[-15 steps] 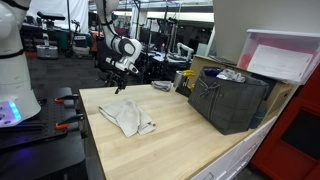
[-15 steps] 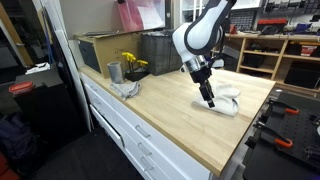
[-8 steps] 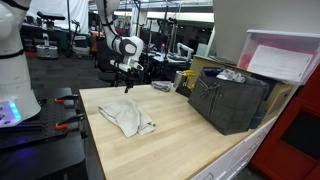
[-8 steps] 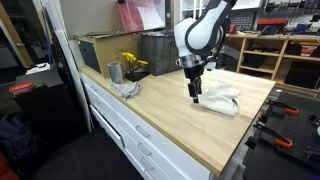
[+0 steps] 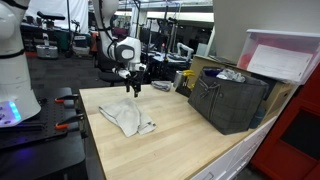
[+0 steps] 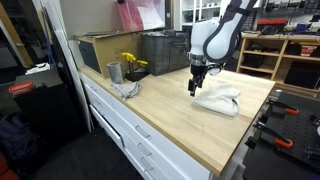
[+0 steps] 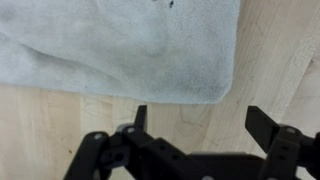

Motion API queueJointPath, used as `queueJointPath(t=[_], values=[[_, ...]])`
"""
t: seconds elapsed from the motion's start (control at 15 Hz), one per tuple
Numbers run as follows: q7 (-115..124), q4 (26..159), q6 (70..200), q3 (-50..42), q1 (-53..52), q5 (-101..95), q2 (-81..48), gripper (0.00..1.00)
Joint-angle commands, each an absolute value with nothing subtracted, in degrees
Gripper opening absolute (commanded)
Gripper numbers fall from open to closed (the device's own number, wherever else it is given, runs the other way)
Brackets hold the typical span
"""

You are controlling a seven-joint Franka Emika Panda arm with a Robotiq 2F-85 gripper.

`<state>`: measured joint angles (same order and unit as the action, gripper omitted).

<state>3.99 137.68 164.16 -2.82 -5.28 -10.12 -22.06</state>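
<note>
Cloth (image 5: 127, 117) flat on table (image 5: 180, 135), pincer (image 5: 133, 90) spread apart above its edge; black crate (image 5: 228, 100) holds pale bundle (image 5: 230, 75).

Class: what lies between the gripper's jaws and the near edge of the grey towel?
Only bare wooden tabletop. The wrist view shows the stretch from the open gripper to the towel with nothing on it.
</note>
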Motion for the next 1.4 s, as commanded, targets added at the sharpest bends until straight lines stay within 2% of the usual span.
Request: queueJointPath(t=[0.0, 0.13, 0.6, 1.07, 1.33], values=[[8.31, 144.24, 168.11, -2.29, -7.91, -8.14, -16.01, 1.00], [10.06, 145.68, 168.96, -2.53, -9.81, -8.33, -15.33, 1.00], [19.64, 148.86, 168.26, -13.87, -17.23, -18.71, -15.85, 1.00], [16.21, 150.65, 167.81, -7.15, -11.55, -7.85, -18.84, 1.00], [17.64, 149.54, 169.02, -10.86, -14.71, -10.24, -21.85, 1.00]])
